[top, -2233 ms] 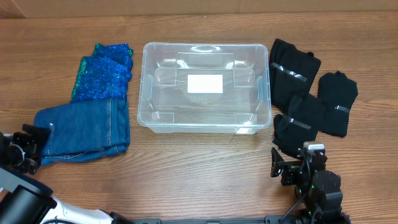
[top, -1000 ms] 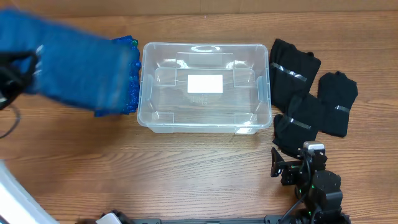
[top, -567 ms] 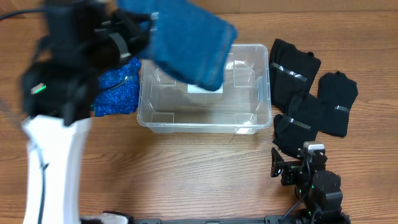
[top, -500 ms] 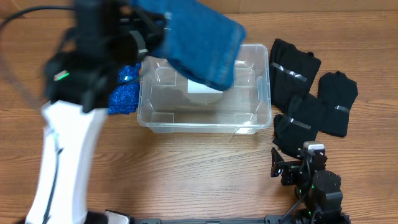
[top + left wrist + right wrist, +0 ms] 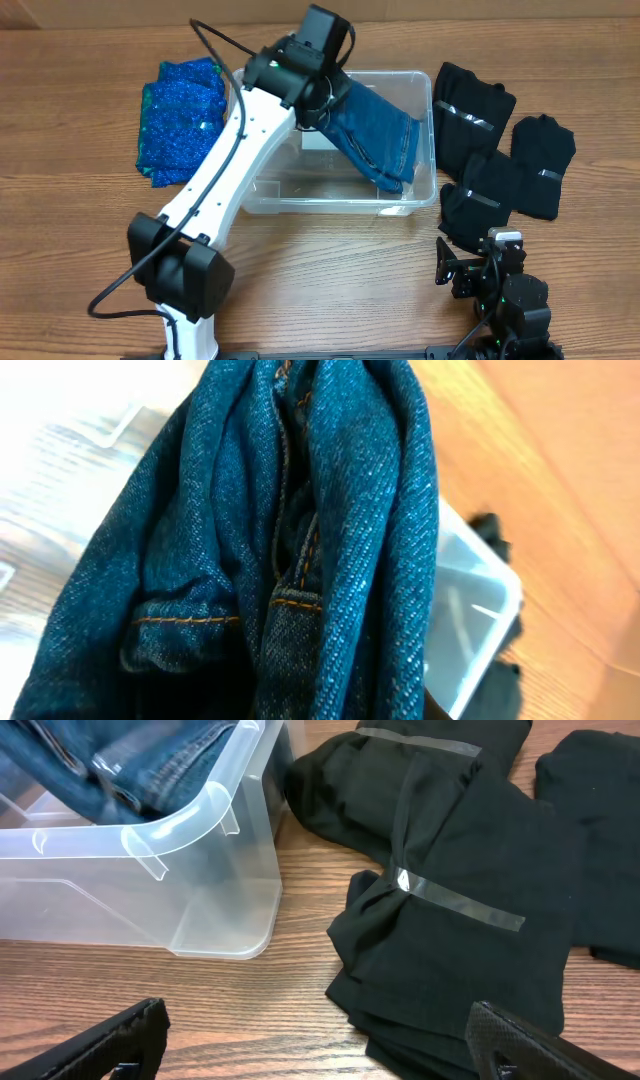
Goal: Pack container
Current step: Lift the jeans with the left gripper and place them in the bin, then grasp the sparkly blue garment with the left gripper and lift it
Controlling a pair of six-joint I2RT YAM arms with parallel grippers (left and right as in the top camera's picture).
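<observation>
- Presently, step in hand: lowering of the folded denim garment (image 5: 378, 138) into the container (image 5: 290, 190). Judged the first item of the packing, as nothing else shows inside.
- Container: clear bin at the centre of the table (image 5: 320, 290), upright and open-topped. The white label on its floor is mostly covered by arm and denim.
- Left gripper (image 5: 328, 98): above the bin's far side, jaws hidden by cloth in both views. The denim hangs from it and fills the wrist view, so it is judged clamped on the garment.
- Denim garment: slants from the gripper down toward the bin's near right corner. Its lower end is inside the walls; whether it touches the floor cannot be told.
- Right gripper (image 5: 320, 1055): fingers spread wide and holding nothing, at the near side of the table, just short of the black garments (image 5: 490, 140).
- Awaiting packing: black garments, right of the bin; glittery blue fabric (image 5: 178, 120), left of it.
- Next move calls for: lowering until the denim rests on the floor, release, then a straight lift clear of the rim. Care needed that no fold drapes over the wall.
</observation>
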